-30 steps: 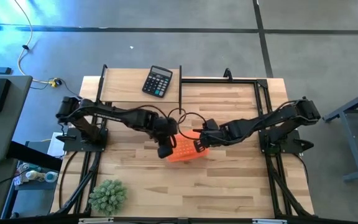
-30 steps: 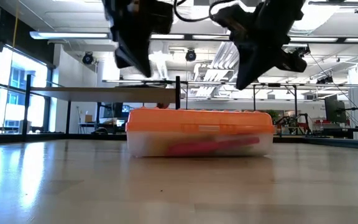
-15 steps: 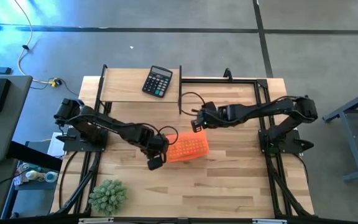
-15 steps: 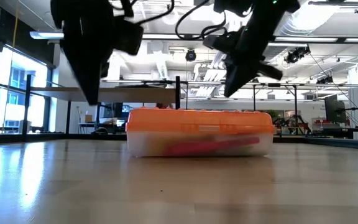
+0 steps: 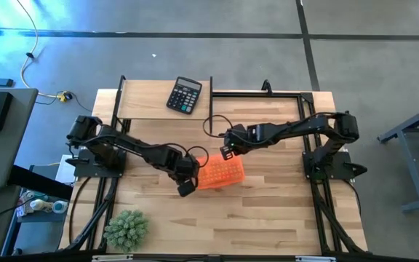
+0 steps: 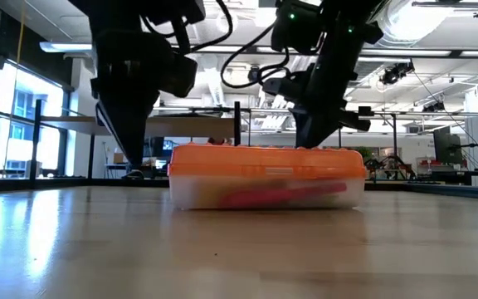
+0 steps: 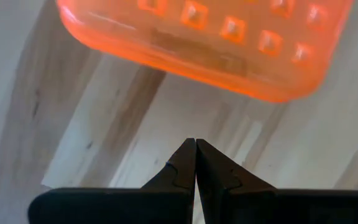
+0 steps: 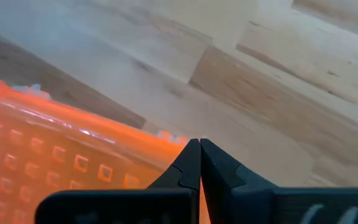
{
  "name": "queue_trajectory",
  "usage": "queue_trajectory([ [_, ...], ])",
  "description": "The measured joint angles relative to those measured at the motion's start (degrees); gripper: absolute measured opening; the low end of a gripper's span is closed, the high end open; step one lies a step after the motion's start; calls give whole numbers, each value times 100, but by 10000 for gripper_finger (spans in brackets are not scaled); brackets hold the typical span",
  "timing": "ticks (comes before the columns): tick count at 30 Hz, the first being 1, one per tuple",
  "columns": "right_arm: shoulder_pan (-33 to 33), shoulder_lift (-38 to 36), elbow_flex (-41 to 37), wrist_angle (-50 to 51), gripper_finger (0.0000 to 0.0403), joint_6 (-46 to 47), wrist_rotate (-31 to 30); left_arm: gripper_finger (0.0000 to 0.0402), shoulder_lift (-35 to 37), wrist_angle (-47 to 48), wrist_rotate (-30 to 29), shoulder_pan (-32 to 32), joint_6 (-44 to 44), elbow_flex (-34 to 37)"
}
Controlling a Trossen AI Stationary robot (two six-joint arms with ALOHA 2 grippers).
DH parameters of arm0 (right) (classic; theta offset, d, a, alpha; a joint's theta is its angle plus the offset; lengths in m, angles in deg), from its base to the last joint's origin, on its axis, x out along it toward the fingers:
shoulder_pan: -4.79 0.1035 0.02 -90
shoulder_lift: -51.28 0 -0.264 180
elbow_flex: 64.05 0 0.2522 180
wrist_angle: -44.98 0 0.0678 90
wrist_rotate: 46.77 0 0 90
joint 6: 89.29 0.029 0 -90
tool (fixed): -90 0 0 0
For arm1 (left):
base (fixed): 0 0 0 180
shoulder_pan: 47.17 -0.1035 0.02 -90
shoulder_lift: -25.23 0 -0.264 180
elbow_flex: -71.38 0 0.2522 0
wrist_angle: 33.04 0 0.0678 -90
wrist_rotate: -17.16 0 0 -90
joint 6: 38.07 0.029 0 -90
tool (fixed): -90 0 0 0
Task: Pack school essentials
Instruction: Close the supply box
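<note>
The orange-lidded pencil box (image 5: pixel 219 174) lies flat near the middle of the wooden table (image 5: pixel 268 218), its lid shut. In the low view the box (image 6: pixel 265 176) shows an orange lid over a translucent base; a red, elongated item (image 6: pixel 285 196) lies inside along the bottom. Its exact identity cannot be told through the wall. No other school item can be made out.

Left gripper (image 5: pixel 186 188): positioned just beside the box's near-left corner, above the table. In the left wrist view the two dark fingers (image 7: pixel 182 168) are pressed together tip to tip with no gap, and nothing is pinched between them. The fingertips point at bare wood; the orange lid (image 7: pixel 210 43) sits ahead of them, apart from the tips. No contact with the box is visible.

Right gripper (image 5: pixel 225 152): positioned at the box's far edge, toward the calculator side of the table. In the right wrist view the fingers (image 8: pixel 188 165) are likewise clenched fully together and carry nothing. The tips stand over the edge of the grid-patterned lid (image 8: pixel 55 155); whether they touch it cannot be told. In the low view the right arm comes down to the lid's top line, close to it.

Other objects: a black calculator (image 5: pixel 185 95) rests on the raised wooden shelf over the far-left part of the table, well apart from the box. A green spiky plant (image 5: pixel 126 228) stands at the near-left corner.
</note>
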Motion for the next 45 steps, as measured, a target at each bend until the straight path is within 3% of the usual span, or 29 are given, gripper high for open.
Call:
queue_trajectory([
  [45,494,-4,0,419,0,1015,126,0,4,-376,107,-1284,793,0],
])
